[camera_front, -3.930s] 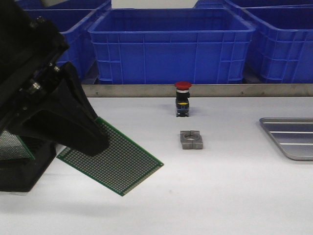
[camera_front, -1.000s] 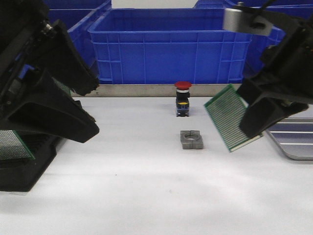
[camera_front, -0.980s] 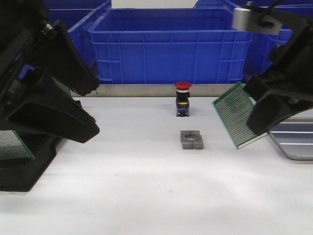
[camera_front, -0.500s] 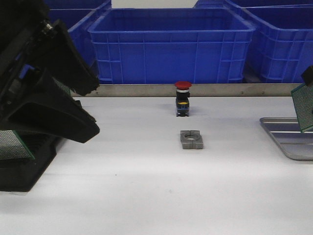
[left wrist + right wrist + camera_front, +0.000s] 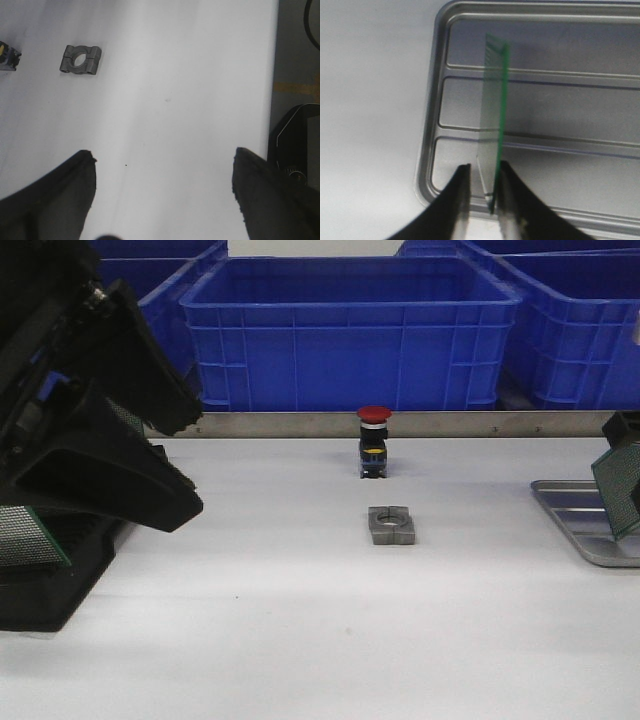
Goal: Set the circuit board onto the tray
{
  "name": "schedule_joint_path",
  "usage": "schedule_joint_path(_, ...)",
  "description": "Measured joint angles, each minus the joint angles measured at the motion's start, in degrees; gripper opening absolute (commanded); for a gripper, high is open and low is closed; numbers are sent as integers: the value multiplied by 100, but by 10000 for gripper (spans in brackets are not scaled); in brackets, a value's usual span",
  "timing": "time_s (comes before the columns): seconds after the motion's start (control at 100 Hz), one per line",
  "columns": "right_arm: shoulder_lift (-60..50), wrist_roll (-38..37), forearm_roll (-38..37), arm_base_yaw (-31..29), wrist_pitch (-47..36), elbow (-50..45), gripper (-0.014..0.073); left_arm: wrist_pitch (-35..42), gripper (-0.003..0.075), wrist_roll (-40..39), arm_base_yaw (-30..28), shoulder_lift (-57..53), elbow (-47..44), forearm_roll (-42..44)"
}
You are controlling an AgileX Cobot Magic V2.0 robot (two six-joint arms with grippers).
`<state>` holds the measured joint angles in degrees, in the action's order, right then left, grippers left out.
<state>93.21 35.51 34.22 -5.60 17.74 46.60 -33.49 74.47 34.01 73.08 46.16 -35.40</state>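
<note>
The circuit board, a green perforated board, hangs tilted at the right edge of the front view, over the silver-grey ridged tray. In the right wrist view the circuit board shows edge-on above the tray. My right gripper is opening at its lower end, the board lying against one finger. In the front view only a black bit of that gripper shows, above the board. My left gripper hangs at the far left, open and empty, and the left wrist view also shows my left gripper over bare table.
A red-capped push button and a grey metal clamp block stand mid-table. A black rack with another green board sits at the front left. Blue bins line the back behind a metal rail.
The right gripper carried the circuit board rightward from mid-table to over the tray and lowered it. Earlier the left gripper had held the board; that arm now stays still.
</note>
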Motion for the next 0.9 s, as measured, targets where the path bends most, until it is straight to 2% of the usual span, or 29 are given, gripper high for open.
schedule_joint_path(0.07,0,0,0,0,-13,0,519,0,531,0,0,0,0,0)
schedule_joint_path(0.13,0,0,0,0,-21,0,561,0,531,0,0,0,0,0)
schedule_joint_path(0.45,-368,-10,0,0,-22,0,558,0,510,0,0,0,0,0)
schedule_joint_path(0.66,-1099,-10,0,0,420,0,558,25,493,-19,-36,-73,0,0)
schedule_joint_path(0.9,-2000,-10,-10,0,865,0,558,140,493,-164,-709,-752,50,118)
